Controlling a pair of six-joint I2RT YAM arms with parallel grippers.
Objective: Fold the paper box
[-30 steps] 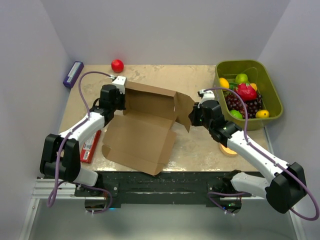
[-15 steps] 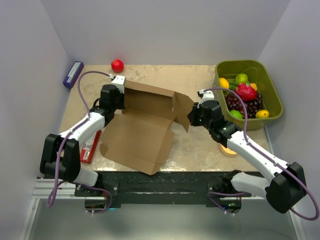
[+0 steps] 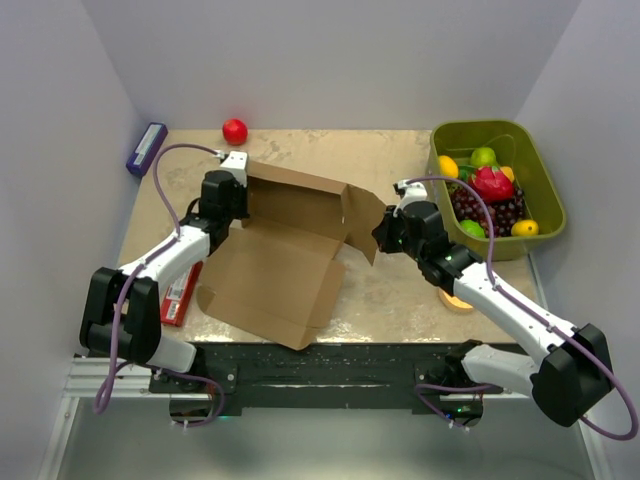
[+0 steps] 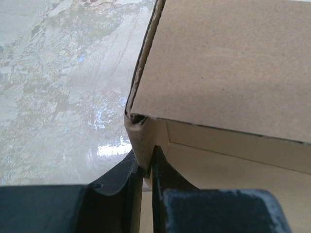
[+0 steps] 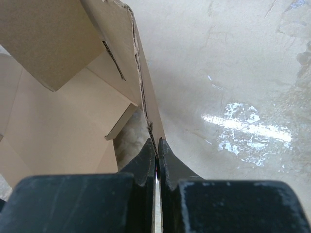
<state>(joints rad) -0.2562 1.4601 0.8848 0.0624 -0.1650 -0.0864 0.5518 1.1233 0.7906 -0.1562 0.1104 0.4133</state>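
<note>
The paper box is a brown cardboard mailer, half unfolded in the middle of the table, its lid panel spread toward the near edge. My left gripper is shut on the box's left back corner, a doubled wall pinched between the black fingers. My right gripper is shut on the thin edge of the raised right flap, with the fingertips pressed against the corrugated edge. The box's inside shows to the left of that flap.
A green bin of toy fruit stands at the back right. A red ball lies at the back, a purple box at the far left edge, a red packet by the left arm, and an orange disc under the right arm.
The box has slid slightly to the left and its near corner shifted with it. Both grippers keep their hold.
</note>
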